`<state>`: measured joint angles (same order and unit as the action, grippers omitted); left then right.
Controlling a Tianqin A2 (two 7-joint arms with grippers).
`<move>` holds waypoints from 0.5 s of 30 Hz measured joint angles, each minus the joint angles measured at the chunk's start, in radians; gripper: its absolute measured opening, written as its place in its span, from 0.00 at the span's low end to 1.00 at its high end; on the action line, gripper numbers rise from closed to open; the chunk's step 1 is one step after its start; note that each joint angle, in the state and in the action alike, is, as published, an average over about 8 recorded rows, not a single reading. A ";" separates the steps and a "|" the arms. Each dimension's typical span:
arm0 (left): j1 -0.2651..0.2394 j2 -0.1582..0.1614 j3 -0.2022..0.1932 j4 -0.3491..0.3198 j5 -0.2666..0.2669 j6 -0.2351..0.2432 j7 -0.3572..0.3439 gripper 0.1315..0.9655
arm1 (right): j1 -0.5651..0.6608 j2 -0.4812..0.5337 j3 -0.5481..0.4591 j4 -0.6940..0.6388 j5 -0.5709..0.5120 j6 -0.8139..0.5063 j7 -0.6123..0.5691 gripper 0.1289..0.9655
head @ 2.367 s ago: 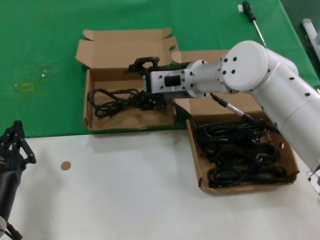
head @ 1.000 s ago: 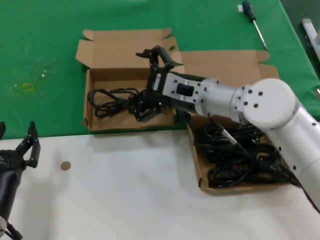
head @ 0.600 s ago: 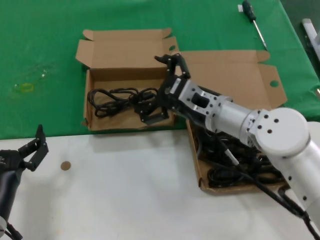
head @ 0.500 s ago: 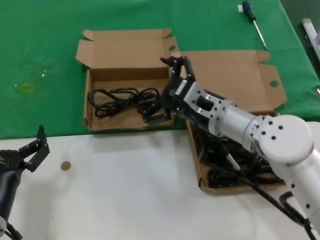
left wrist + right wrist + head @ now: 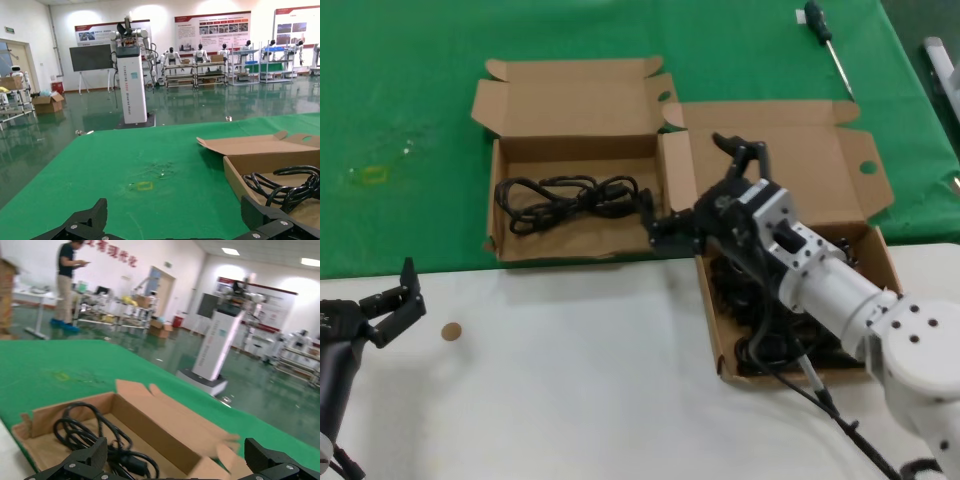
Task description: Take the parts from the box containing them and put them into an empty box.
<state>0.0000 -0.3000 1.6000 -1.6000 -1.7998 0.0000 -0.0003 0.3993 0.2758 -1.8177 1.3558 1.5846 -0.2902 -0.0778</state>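
Green table (image 5: 410, 90) | right end effector (image 5: 705, 195) spread wide, seemingly empty | left parked, released

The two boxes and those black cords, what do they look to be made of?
Smaller box and larger box: plain brown cardboard, matte, with folded flaps and cut tabs. The cord in the smaller box and the cords in the larger box: probably rubber or plastic sheathing, black and slightly shiny, bending in loose loops.

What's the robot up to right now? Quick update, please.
Right gripper open, empty, between the two boxes. One cord in small box; more cords in big box. Left gripper open, idle. Nothing blocking.
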 joint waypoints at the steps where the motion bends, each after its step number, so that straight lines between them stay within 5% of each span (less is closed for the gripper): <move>1: 0.000 0.000 0.000 0.000 0.000 0.000 0.000 0.93 | -0.014 0.001 0.008 0.009 0.008 0.011 0.003 1.00; 15: 0.000 0.000 0.000 0.000 0.000 0.000 0.000 1.00 | -0.216 0.013 0.118 0.132 0.116 0.157 0.042 1.00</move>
<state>0.0000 -0.3000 1.6000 -1.6000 -1.7999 0.0000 -0.0002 0.1836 0.2889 -1.6999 1.4879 1.7011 -0.1337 -0.0359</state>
